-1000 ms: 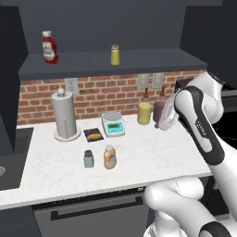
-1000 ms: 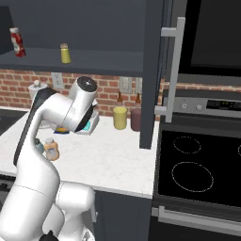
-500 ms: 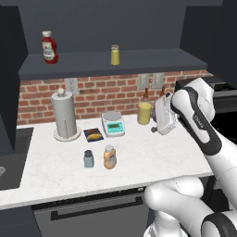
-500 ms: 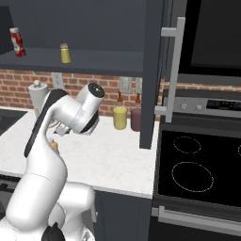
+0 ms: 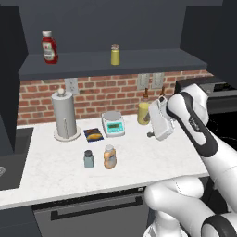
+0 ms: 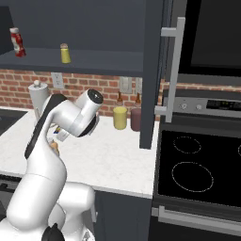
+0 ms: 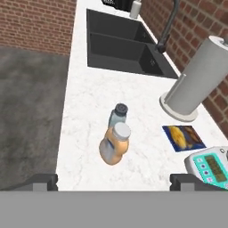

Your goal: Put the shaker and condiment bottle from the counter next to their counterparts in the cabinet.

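Two small bottles – rounded, capped – marble counter.

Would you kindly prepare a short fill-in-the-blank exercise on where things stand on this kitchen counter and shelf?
1. The condiment bottle and the shaker both stand on the ____.
2. On the cabinet shelf, the ketchup bottle has a ____ cap.
3. The paper towel roll stands in front of a wall of ____.
4. In the hand view, the sink lies ____ the shaker.

Missing words: counter; white; brick; beyond
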